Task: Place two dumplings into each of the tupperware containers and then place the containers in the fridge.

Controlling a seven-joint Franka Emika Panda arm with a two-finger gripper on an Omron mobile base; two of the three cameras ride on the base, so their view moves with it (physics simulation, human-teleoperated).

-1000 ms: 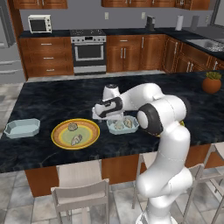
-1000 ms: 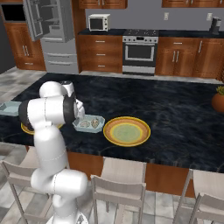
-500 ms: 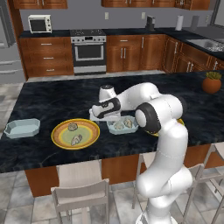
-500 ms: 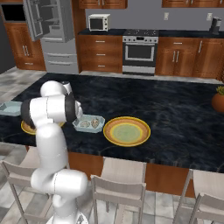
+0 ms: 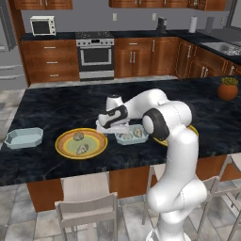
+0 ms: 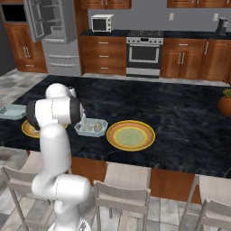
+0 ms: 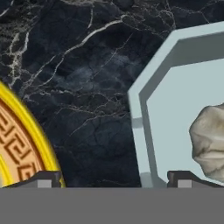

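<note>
Two dumplings [image 5: 132, 134] already lie side by side in the near tupperware container [image 5: 132, 137], which sits on the dark counter [image 5: 56, 106] just right of the yellow plate [image 5: 81, 143]. The gripper [image 5: 113, 127] hangs low over that container's left end, jaws spread and empty; in the hand view one tip stands inside the tray's rim and the other outside, toward the plate. That straddle of the short wall looks like what a lift would turn on. Two more dumplings [image 5: 80, 143] rest on the plate, and the second container [image 5: 24, 137], empty, lies well left of it. Beyond, the fridge [image 6: 53, 36] stands open.
</note>
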